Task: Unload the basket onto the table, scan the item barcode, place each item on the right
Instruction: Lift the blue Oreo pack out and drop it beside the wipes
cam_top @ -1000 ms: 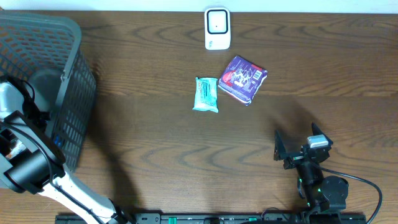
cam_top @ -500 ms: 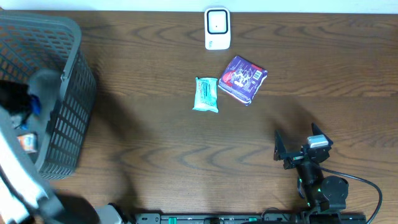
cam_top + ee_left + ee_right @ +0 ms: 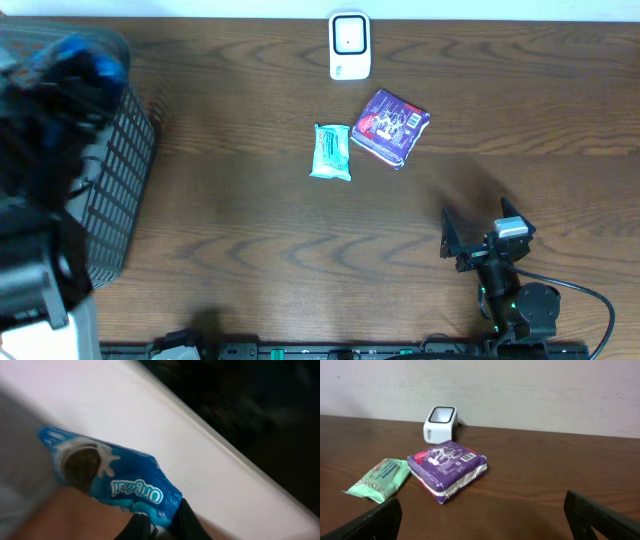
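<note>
A blue cookie packet (image 3: 117, 482) with "Original" printed on it is pinched by one end between the fingers of my left gripper (image 3: 160, 524), which is shut on it. In the overhead view the packet (image 3: 88, 58) is a blue blur high over the basket at the far left. The white barcode scanner (image 3: 349, 45) stands at the table's back edge, also in the right wrist view (image 3: 440, 424). My right gripper (image 3: 478, 242) rests open near the front right, holding nothing, its fingers (image 3: 370, 522) wide apart.
A grey mesh basket (image 3: 125, 170) stands at the left edge, partly hidden by my left arm. A purple pack (image 3: 391, 127) and a green pouch (image 3: 331, 152) lie in front of the scanner. A wall runs behind the table.
My left arm has lifted out of the basket with the blue packet and swung toward the far left corner. The right arm has not moved.
</note>
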